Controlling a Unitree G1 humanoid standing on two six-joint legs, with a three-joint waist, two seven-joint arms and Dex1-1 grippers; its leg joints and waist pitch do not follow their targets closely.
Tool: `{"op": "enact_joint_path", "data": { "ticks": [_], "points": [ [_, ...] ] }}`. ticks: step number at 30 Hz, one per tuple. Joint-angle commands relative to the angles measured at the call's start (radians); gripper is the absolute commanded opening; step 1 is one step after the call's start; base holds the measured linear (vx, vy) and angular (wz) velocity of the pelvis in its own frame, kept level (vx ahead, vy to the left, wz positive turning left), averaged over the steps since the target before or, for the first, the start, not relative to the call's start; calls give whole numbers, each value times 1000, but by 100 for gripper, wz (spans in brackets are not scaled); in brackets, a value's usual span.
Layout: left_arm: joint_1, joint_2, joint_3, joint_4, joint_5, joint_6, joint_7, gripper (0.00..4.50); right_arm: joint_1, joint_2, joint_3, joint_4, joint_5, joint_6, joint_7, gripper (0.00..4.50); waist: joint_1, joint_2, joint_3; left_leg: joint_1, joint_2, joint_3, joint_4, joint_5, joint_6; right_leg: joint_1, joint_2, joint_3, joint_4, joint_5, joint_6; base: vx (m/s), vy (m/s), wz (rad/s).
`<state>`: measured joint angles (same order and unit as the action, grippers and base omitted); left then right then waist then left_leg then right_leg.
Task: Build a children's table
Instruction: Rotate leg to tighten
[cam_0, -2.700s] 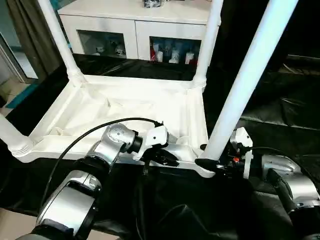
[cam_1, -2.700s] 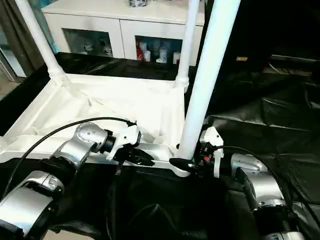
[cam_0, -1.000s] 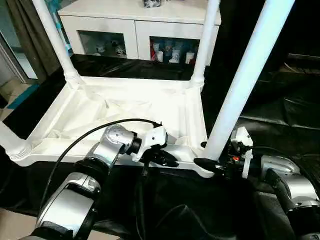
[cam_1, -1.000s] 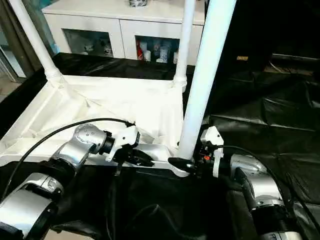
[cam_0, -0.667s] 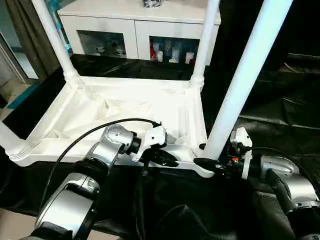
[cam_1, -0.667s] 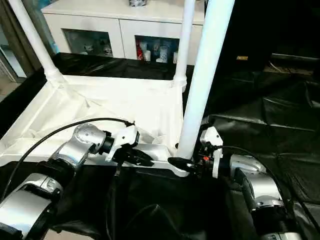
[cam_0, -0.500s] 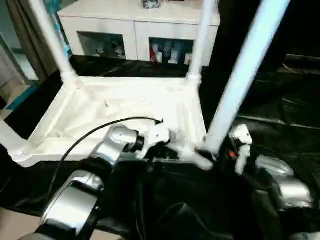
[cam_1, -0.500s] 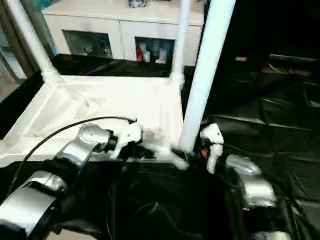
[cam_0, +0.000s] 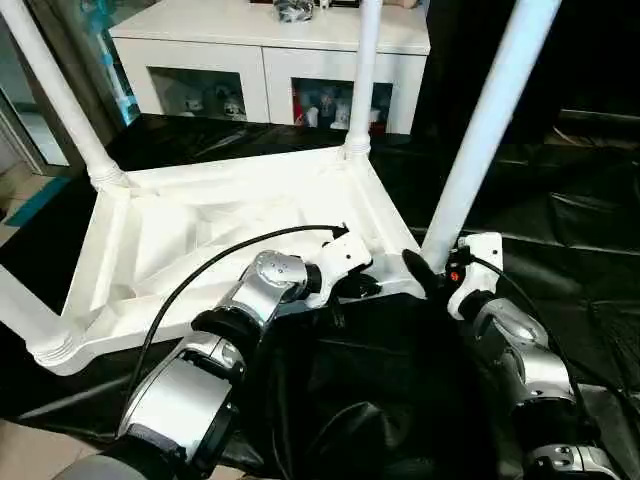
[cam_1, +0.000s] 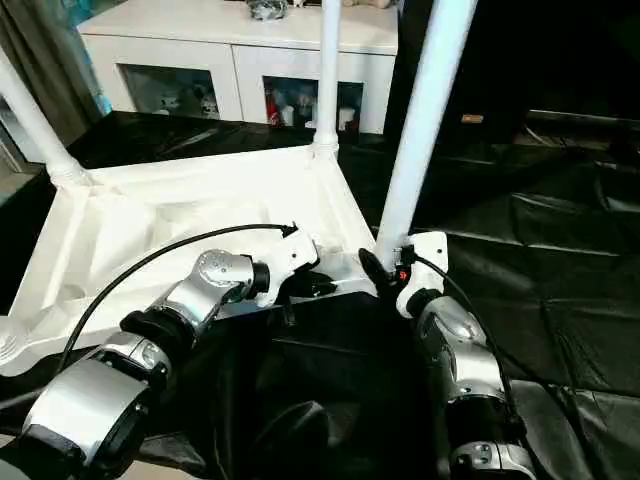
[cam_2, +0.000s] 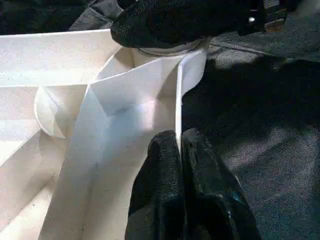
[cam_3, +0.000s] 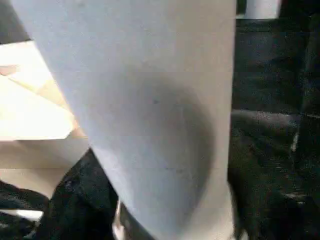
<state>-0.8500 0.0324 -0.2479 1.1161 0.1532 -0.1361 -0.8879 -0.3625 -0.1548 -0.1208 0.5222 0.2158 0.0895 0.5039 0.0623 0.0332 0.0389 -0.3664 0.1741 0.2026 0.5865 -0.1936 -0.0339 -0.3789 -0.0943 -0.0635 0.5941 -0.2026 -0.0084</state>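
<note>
as the upturned children's table (cam_0: 200, 215) swings round on the black cover (cam_0: 570, 230), the left gripper (cam_0: 368, 287) stays clenched on its rim and the right gripper (cam_0: 425, 275) clasps the near leg (cam_0: 480, 130), all four legs seated.

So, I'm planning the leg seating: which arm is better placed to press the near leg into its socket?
Probably right: the right gripper brackets the near leg at its base, while the left gripper pinches the tabletop rim.

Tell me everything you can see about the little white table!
The children's table is white plastic and lies upside down on the black-covered work table, ribbed underside up. Four round legs stick up from its corner sockets. The left hand pinches the near rim wall. The right hand is at the base of the nearest leg.
</note>
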Motion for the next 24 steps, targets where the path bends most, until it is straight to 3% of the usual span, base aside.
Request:
{"op": "enact_joint_path", "data": {
  "ticks": [1,4,8,11,14,15,16,20,24],
  "points": [
    [-11,-48,-1,-2,-8,-33,4,0,16,53,118,-6,19,40,134,345,-1,-15,-44,11,62,-34,-83,-259,50,31,-74,45,-86,-237,-215,0,0,0],
    [4,-27,-6,-16,-19,-64,-69,0,24,22,125,-27,20,41,179,368,0,-15,-46,10,63,-34,-81,-238,61,33,-74,45,-84,-211,-221,0,0,0],
    [42,36,-24,-55,-36,-93,-230,0,52,-74,136,-103,64,86,357,368,11,-19,-51,3,65,-30,-72,-157,111,42,-73,40,-67,-98,-245,0,0,0],
    [57,70,-24,-78,-50,-93,-299,0,67,-140,147,-144,88,114,454,368,21,-15,-55,5,69,-26,-65,-120,137,39,-71,38,-56,-25,-270,0,0,0],
    [71,109,-18,-107,-73,-81,-388,0,77,-225,151,-172,105,144,566,368,31,-19,-56,5,71,-25,-62,-103,147,39,-73,38,-50,4,-283,0,0,0],
    [75,123,-16,-117,-80,-76,-424,0,77,-255,150,-178,106,153,605,368,32,-27,-55,5,71,-24,-63,-106,148,39,-73,38,-51,-5,-282,0,0,0],
    [79,135,-16,-128,-86,-66,-460,0,75,-277,148,-179,107,159,634,368,33,-24,-55,4,70,-24,-62,-109,147,39,-74,38,-50,-14,-283,0,0,0],
    [90,165,-16,-163,-105,-26,-540,0,65,-331,141,-177,130,188,702,353,38,-29,-50,7,72,-24,-67,-143,119,36,-76,40,-59,-114,-272,0,0,0],
    [93,174,-15,-175,-109,-20,-553,0,55,-345,137,-177,150,215,723,322,40,-30,-50,7,72,-24,-66,-137,112,34,-75,40,-58,-114,-269,0,0,0]
  ]
}}
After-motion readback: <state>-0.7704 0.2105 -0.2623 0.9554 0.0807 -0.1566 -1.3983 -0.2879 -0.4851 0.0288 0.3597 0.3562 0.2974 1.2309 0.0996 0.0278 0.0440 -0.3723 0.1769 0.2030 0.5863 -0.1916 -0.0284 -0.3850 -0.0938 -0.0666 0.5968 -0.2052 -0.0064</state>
